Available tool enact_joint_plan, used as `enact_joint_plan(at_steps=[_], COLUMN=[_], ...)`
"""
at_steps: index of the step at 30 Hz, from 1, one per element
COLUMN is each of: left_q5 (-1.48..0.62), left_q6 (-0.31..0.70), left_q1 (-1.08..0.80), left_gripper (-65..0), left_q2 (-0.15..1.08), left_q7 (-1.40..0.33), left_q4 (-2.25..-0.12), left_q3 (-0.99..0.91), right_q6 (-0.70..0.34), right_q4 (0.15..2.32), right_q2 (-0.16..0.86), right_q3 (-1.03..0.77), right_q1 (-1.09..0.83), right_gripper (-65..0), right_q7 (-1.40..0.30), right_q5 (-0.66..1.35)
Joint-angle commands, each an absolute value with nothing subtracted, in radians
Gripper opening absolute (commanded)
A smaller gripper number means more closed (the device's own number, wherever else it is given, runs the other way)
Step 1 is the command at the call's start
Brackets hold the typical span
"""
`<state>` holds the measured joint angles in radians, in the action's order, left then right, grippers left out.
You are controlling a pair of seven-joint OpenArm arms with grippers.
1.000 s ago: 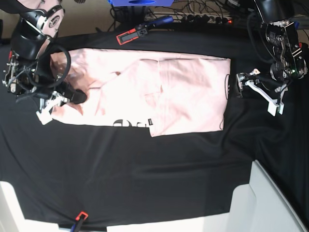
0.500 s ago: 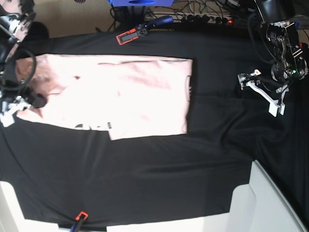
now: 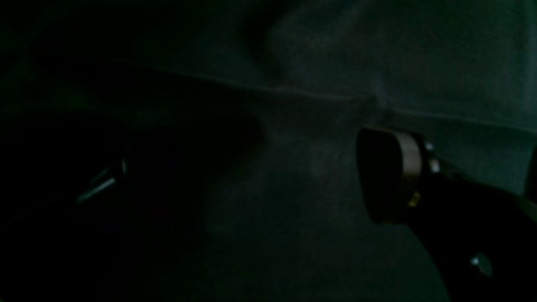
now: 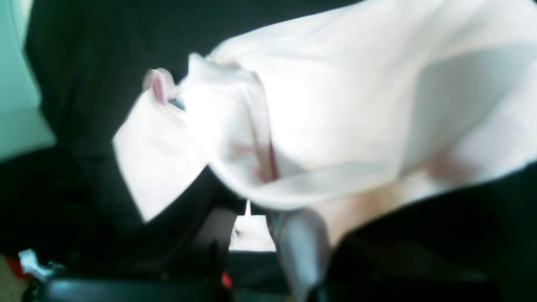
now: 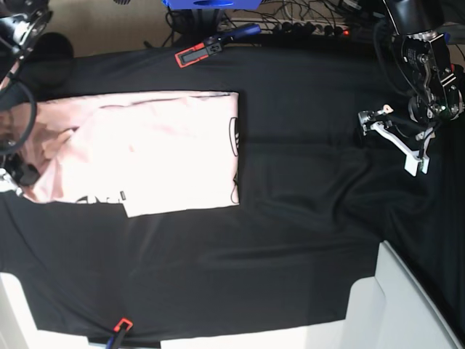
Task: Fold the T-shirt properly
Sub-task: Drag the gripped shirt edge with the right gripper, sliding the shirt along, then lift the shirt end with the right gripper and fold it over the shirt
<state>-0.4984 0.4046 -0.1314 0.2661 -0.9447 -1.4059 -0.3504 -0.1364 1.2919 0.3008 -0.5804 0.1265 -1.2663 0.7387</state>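
The right pincer [image 5: 16,177] sat at the nine o'clock edge of the base view, clamped shut on a bunched edge of the T-shirt [image 5: 156,149], and its own wrist camera showed pale pink cloth [image 4: 335,105] gathered and hanging just above the fingers [image 4: 300,243]. The left pincer [image 5: 396,142] hovered toward three o'clock, well apart from the garment, its jaws spread wide over the black cloth [image 5: 305,240] that covered the desk; its wrist view was too dark to show more than one finger [image 3: 390,174] above wrinkled dark fabric. The T-shirt lay folded into a rough rectangle on the nine o'clock half of the desk, with its straight edge facing three o'clock. Black lettering peeped out in two places: curved strokes along that three o'clock edge [image 5: 233,156] and a few partial characters at the six o'clock hem [image 5: 98,198], neither readable as a word. A small dark tag [image 5: 123,194] sat beside the hem lettering, too small to read. At twelve o'clock, a red-and-black clamp [image 5: 195,53] gripped the cloth's edge, and another red clamp [image 5: 120,326] held it near seven o'clock.
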Motion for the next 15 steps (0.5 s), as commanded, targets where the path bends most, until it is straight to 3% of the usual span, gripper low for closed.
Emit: enact_joint_plan(at_steps=[1,9,15], left_q5=[-0.509,-0.509,-0.507], left_q6=[0.407,0.407,0.407], left_q1=[-0.122,-0.133,-0.145], left_gripper=[0.0,0.0,0.0], left_q2=[0.282,0.283,0.292], left_q7=[-0.929,-0.932,-0.934], left_q4=[-1.44,-1.474,-1.474], left_q3=[-0.352,-0.355,-0.352], right_q6=[-0.111,0.303,0.486], right_q4=[1.357,1.587,1.595], right_q2=[0.315,0.236,0.177], right_q3=[-0.545,-0.266,-0.151], right_q1=[0.145,0.053,0.027], right_gripper=[-64.9,-64.9,-64.9], right_q7=[-1.254,-1.168,-1.148], right_q5=[0.769,0.771,0.769])
